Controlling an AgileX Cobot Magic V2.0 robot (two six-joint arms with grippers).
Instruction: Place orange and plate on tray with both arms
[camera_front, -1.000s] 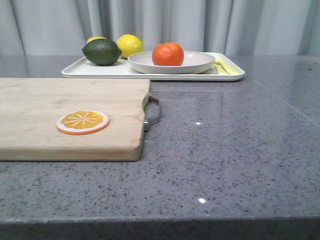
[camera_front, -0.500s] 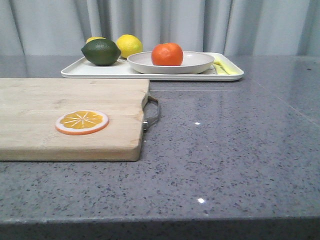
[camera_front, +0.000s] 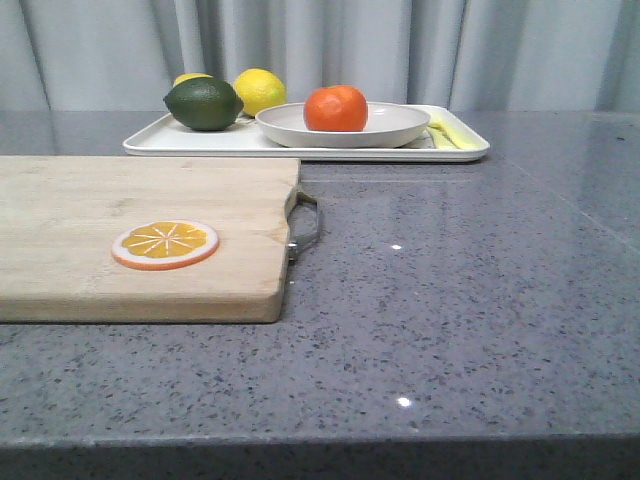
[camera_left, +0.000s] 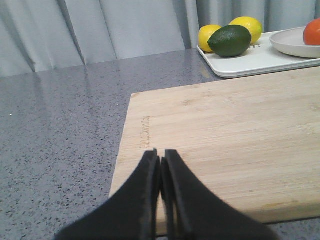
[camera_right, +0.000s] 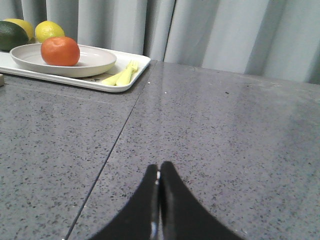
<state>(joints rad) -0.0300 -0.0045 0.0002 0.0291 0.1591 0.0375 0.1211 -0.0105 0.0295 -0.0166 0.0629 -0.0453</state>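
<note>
The orange (camera_front: 336, 108) sits in the off-white plate (camera_front: 395, 132), and the plate rests on the white tray (camera_front: 180, 145) at the back of the table. They also show in the right wrist view: orange (camera_right: 60, 51), plate (camera_right: 97, 62), tray (camera_right: 135, 75). My left gripper (camera_left: 160, 153) is shut and empty, low over the near part of the wooden cutting board (camera_left: 240, 130). My right gripper (camera_right: 159, 167) is shut and empty over bare grey table, well short of the tray. Neither gripper shows in the front view.
A dark green avocado-like fruit (camera_front: 204, 103) and two yellow lemons (camera_front: 260, 90) lie on the tray's left part. Pale yellow strips (camera_front: 447, 134) lie on its right end. A flat orange slice disc (camera_front: 165, 244) lies on the cutting board (camera_front: 120, 200), which has a metal handle (camera_front: 308, 228).
Nothing in the scene has moved; only a slight shake of the front view between frames.
</note>
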